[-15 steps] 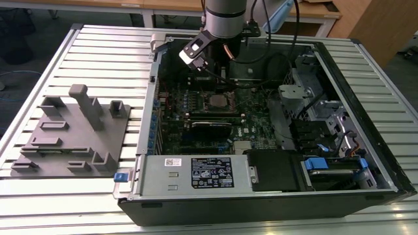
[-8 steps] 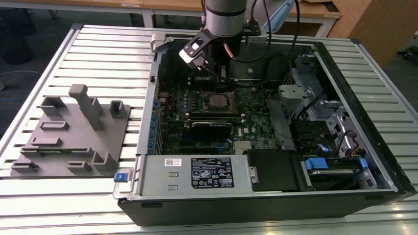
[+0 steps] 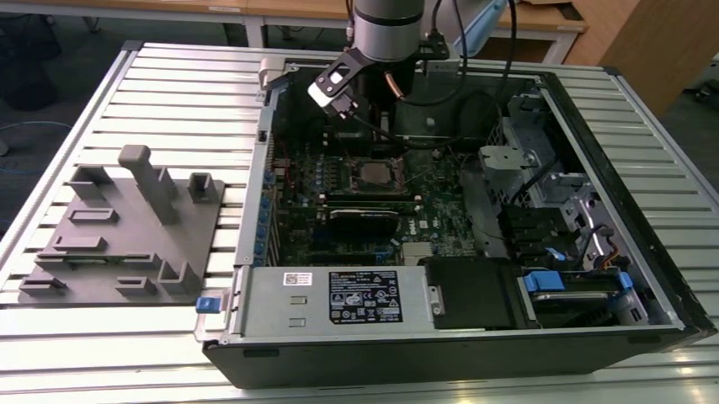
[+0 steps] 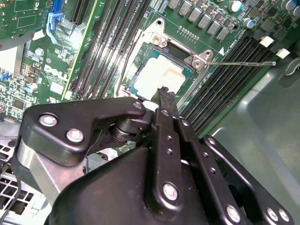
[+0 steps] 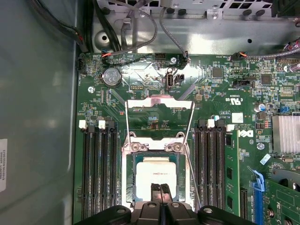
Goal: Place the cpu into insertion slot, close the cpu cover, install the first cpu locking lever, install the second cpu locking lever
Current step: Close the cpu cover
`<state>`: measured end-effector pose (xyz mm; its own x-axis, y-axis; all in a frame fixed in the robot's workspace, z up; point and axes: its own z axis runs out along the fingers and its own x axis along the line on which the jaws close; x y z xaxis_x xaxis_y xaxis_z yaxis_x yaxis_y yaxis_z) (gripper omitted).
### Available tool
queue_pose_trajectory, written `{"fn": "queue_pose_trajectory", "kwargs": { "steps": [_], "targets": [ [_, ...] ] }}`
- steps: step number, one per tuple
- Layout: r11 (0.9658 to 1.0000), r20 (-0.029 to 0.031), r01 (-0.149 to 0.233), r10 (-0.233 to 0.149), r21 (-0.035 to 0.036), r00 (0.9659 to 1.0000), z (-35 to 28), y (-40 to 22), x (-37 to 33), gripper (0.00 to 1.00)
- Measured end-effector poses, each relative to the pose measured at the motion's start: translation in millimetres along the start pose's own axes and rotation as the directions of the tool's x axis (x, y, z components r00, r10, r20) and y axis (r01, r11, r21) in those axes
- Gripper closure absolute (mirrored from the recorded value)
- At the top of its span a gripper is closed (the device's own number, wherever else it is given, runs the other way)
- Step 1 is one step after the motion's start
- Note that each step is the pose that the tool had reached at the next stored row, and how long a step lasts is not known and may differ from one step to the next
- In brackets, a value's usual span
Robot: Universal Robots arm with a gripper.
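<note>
Partly, the cpu [image 5: 154, 174] is hidden. It lies flat in the insertion slot [image 5: 154, 143], directly under the gripper [image 5: 160, 190], whose tips cover its near edge, so I cannot tell whether they touch the metal top. The 2 fingers are pressed together with nothing visible between them. Beyond the fingertips, on the slot's far side, the cpu cover [image 5: 159, 99] is swung open, with board showing through its window. A thin wire lever [image 4: 239, 62] juts free to one side of the fingers. In the exterior view the arm [image 3: 388, 25] is cut off above and reaches steeply down into the open computer case [image 3: 450, 358].
</note>
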<state>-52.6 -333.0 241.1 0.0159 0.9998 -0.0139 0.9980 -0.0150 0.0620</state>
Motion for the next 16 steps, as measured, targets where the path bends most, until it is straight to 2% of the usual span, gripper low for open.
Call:
{"fn": "queue_pose_trajectory", "kwargs": {
  "steps": [9, 11, 16],
  "targets": [
    [1.0000, 0.0000, 0.000, 0.000, 0.0000, 1.0000, -1.4, 0.1, 0.0, 0.90],
    [1.0000, 0.0000, 0.000, 0.000, 0.0000, 1.0000, -4.3, 0.3, -0.1, 0.90],
    [1.0000, 0.0001, 0.000, 0.000, 0.0000, 1.0000, -5.4, 0.3, -0.1, 0.90]
  ]
}}
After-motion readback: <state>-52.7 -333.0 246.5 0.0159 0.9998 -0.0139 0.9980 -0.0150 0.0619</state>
